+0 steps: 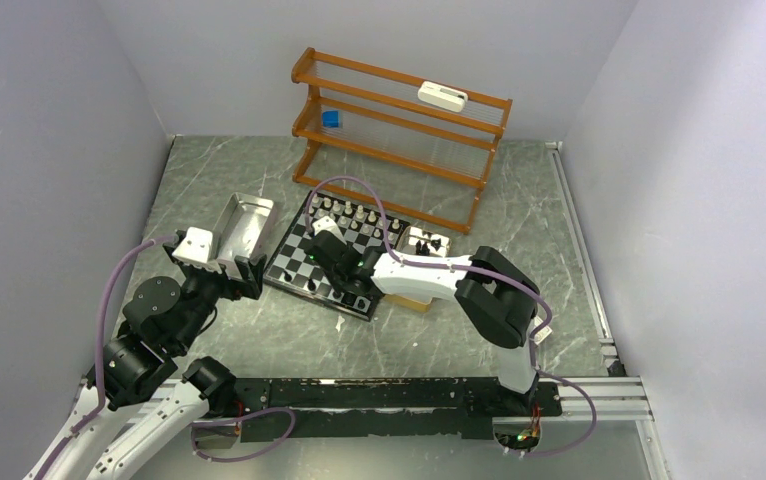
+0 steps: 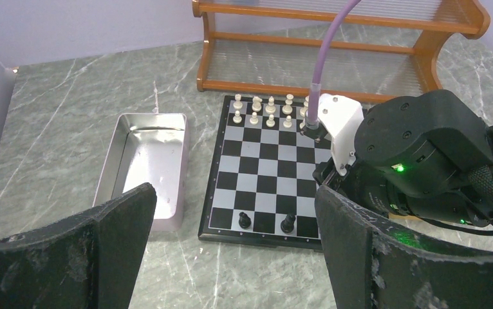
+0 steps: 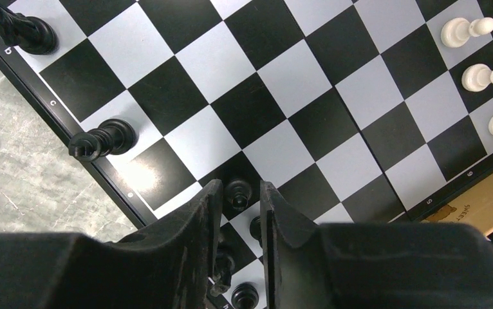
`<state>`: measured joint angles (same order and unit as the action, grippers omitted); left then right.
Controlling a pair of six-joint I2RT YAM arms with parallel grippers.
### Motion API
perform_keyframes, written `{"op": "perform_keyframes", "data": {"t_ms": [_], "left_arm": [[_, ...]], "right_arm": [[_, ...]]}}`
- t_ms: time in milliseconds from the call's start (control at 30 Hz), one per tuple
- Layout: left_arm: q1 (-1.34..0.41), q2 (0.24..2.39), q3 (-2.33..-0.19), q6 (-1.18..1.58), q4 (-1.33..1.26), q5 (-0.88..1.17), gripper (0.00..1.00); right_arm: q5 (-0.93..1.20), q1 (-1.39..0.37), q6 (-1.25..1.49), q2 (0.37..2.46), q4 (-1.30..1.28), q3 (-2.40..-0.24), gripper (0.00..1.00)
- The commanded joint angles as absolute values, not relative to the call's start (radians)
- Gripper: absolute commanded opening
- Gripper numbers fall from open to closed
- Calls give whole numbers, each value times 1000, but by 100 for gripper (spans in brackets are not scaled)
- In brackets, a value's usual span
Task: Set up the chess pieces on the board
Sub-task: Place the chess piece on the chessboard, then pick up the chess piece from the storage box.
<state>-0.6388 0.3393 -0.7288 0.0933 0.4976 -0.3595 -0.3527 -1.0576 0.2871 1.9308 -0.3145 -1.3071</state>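
Observation:
The board (image 1: 304, 255) lies mid-table, also in the left wrist view (image 2: 263, 174) and right wrist view (image 3: 282, 77). White pieces (image 1: 359, 213) stand in two rows along its far edge (image 2: 271, 109). A few black pieces (image 2: 245, 221) stand on its near edge. My right gripper (image 1: 339, 278) hovers low over that edge; its jaws (image 3: 241, 193) are narrowly open around a black pawn (image 3: 237, 191) standing on a black square, with a small gap on the pawn's right. My left gripper (image 2: 234, 257) (image 1: 244, 275) is wide open and empty, left of the board.
A shiny metal tray (image 1: 244, 225) lies left of the board. A tan box (image 1: 414, 300) with more black pieces (image 1: 429, 243) sits at the board's right. A wooden rack (image 1: 399, 140) stands behind. Black pieces (image 3: 105, 138) stand beside my right fingers.

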Motion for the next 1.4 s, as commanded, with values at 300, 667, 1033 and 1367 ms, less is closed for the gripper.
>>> {"op": "perform_keyframes", "data": {"t_ms": [300, 667, 1033, 1367], "left_arm": [[-644, 339, -724, 86, 483, -362, 98], [-644, 344, -723, 85, 483, -355, 98], [-644, 358, -724, 84, 484, -350, 98], [-643, 352, -723, 83, 482, -350, 98]], "right_arm": [[-418, -1062, 294, 1828, -318, -1323, 40], [-496, -1016, 269, 1670, -334, -1262, 41], [-514, -810, 249, 1539, -303, -1089, 38], [-433, -666, 229, 1544, -239, -981, 34]]}}
